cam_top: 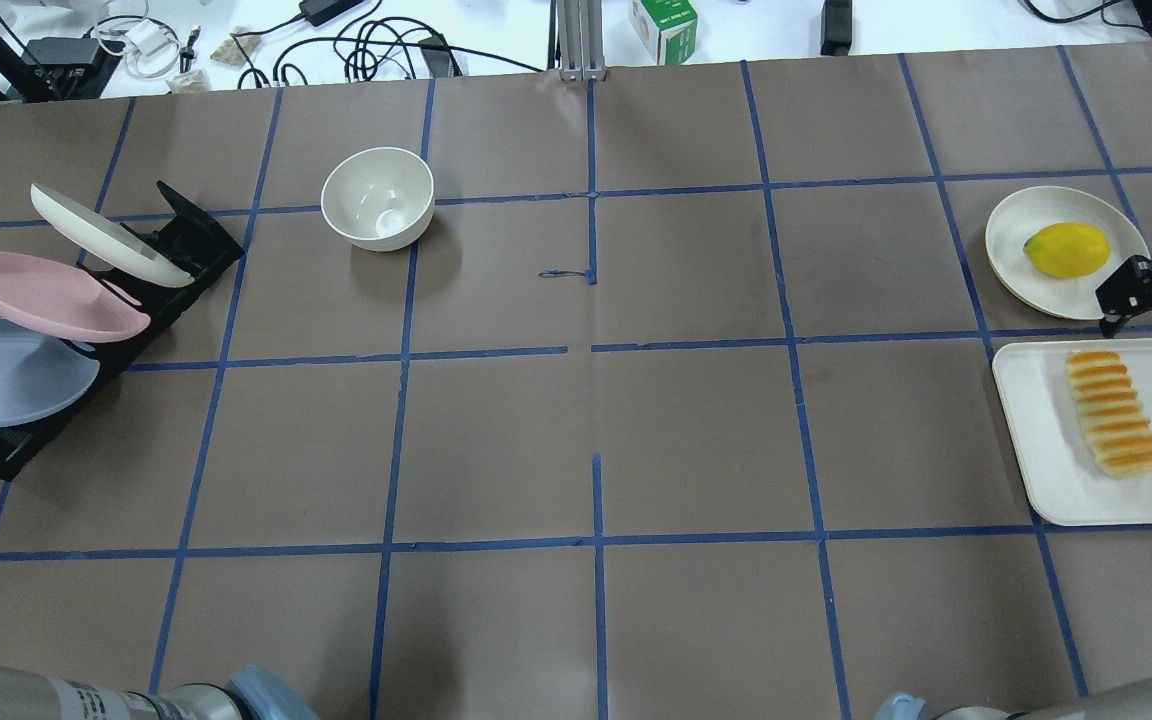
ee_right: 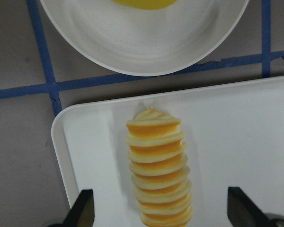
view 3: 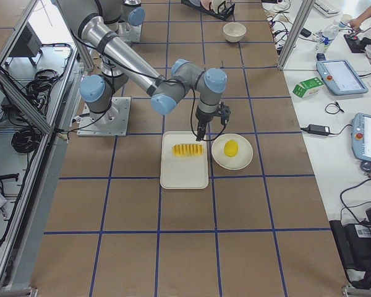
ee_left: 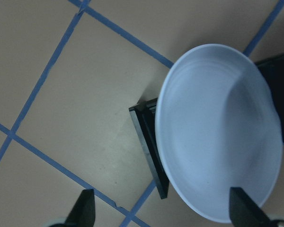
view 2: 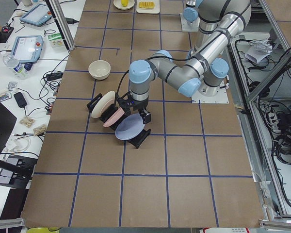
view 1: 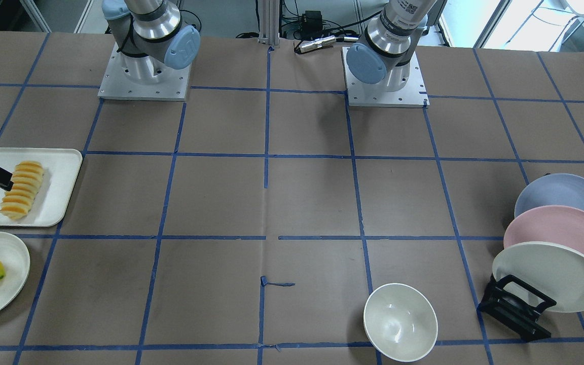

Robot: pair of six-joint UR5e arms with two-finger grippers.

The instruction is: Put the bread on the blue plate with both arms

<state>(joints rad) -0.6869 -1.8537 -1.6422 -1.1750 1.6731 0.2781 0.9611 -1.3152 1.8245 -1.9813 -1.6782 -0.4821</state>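
The bread, a ridged orange and pale yellow loaf, lies on a white tray; it also shows in the overhead view and the front view. My right gripper hovers over it, open and empty, one finger on each side of the loaf's near end. The blue plate leans in a black rack at the other end of the table. My left gripper hangs open and empty just above the plate, its fingers straddling the plate's lower rim without touching.
A pink plate and a cream-white plate lean in the same rack beyond the blue one. A white bowl stands alone. A yellow lemon lies on a cream plate beside the tray.
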